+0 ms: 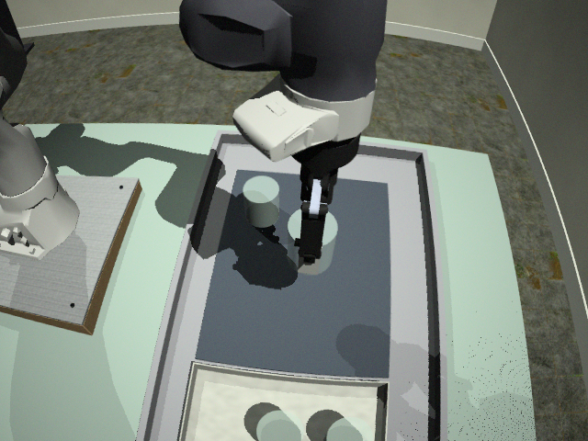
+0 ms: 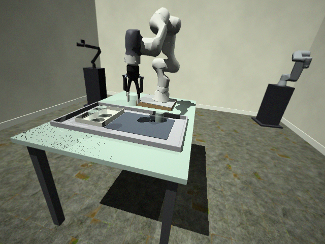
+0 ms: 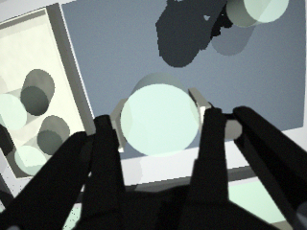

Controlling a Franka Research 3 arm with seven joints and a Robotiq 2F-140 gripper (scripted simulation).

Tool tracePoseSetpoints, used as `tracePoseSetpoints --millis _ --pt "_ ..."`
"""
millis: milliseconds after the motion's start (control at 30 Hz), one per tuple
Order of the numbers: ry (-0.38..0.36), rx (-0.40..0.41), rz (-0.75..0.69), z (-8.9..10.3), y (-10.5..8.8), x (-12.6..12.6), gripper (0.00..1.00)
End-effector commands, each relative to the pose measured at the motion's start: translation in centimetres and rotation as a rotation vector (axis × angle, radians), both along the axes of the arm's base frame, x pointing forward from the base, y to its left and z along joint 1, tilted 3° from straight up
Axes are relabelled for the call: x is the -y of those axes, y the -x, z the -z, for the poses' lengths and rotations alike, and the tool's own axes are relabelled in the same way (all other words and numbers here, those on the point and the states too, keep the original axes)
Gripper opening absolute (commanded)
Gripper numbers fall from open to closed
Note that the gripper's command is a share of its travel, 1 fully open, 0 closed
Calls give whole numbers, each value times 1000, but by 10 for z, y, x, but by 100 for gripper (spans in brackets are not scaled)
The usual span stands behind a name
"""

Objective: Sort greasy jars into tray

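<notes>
My gripper [image 1: 310, 247] [image 2: 133, 96] [image 3: 159, 104] is shut on a glass jar [image 1: 328, 233] [image 2: 133, 100] [image 3: 158, 131], mouth down, and holds it in the air above the far part of the dark drying mat [image 1: 294, 322] [image 2: 141, 128] [image 3: 120, 48]. A second jar [image 1: 260, 201] [image 2: 158, 116] [image 3: 256, 10] stands on the mat at its far left, apart from the held one. Two jars [image 1: 277, 427] [image 1: 348, 429] [image 3: 10, 110] [image 3: 29, 158] stand in the pale tray [image 1: 284, 376] [image 2: 86, 121] [image 3: 72, 72] at the mat's near end.
Mat and tray lie on a grey steel top with a raised rim [image 1: 423, 199] [image 2: 167, 145], set on the pale green table [image 1: 474, 237]. The arm's base plate [image 1: 71, 265] [image 2: 157, 104] stands to the left of the steel top.
</notes>
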State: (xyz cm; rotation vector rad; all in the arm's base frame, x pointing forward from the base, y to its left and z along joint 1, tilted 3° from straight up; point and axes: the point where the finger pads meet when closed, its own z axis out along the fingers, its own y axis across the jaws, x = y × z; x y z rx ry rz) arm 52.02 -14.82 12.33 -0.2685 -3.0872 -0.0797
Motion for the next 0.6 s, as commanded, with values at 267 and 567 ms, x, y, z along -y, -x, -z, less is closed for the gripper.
tracePoseSetpoints --millis 267,567 --pt "3 11 -34 -1 14 30 0" --pt "3 11 -34 0 30 56 0"
